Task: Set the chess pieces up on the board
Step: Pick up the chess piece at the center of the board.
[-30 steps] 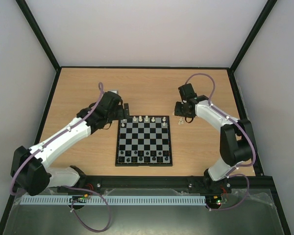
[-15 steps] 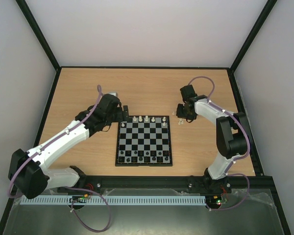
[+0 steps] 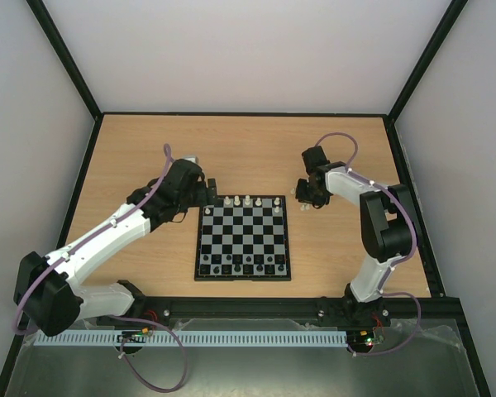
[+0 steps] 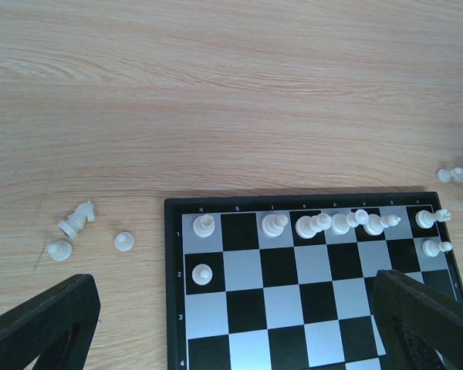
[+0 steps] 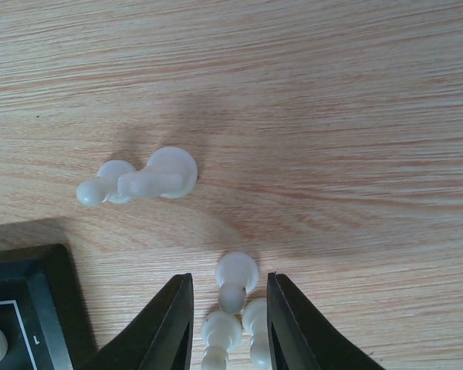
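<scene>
Right claw point(image 5: 230, 312) straddles loose chess pieces point(image 5: 238, 271) on the tabletop point(image 5: 332, 116), just off the board's point(image 3: 244, 237) 1 o'clock corner.
Its fingers stand slightly spread, with three pale pieces in the gap. Two more stand upright at its 10 o'clock, and the board corner shows at 8 o'clock. The left claw point(image 4: 233, 308) is spread wide above the board's 11 o'clock corner. White pieces line that far edge, and a knight point(image 4: 77, 218) and two pawns point(image 4: 123, 240) lie off-board at its 10 o'clock.
</scene>
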`<state>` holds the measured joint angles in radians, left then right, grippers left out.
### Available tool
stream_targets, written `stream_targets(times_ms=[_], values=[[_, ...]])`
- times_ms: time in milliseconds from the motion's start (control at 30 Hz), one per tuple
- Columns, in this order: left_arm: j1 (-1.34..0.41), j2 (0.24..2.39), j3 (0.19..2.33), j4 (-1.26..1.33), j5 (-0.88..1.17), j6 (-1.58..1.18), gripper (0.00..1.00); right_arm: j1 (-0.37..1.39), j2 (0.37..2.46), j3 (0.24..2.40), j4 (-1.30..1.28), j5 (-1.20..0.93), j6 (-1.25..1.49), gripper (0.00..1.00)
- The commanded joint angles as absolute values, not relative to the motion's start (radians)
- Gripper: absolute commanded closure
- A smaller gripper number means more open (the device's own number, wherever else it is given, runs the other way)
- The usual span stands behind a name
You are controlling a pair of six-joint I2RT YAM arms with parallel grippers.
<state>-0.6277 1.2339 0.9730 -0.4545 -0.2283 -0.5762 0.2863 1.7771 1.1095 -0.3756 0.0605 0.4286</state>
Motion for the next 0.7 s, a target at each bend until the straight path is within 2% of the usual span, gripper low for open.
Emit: stream_targets(times_ms=[0,133,667], values=[[-0.623,1.211,0.956,-0.449,-0.23,-0.584,0.01,0.288,1.795,1.117,-0.396,0.059,0.423,0.73],[-0.623,1.207,0.955,-0.449,-0.231,-0.584,0.0,0.287,1.803,1.122,-0.394,0.055,0.423,0.75],[-0.624,1.199,0.957,-0.455,-0.234,-0.584,0.01,0.293,1.755,1.127,-0.396,0.073,0.425,0.91]])
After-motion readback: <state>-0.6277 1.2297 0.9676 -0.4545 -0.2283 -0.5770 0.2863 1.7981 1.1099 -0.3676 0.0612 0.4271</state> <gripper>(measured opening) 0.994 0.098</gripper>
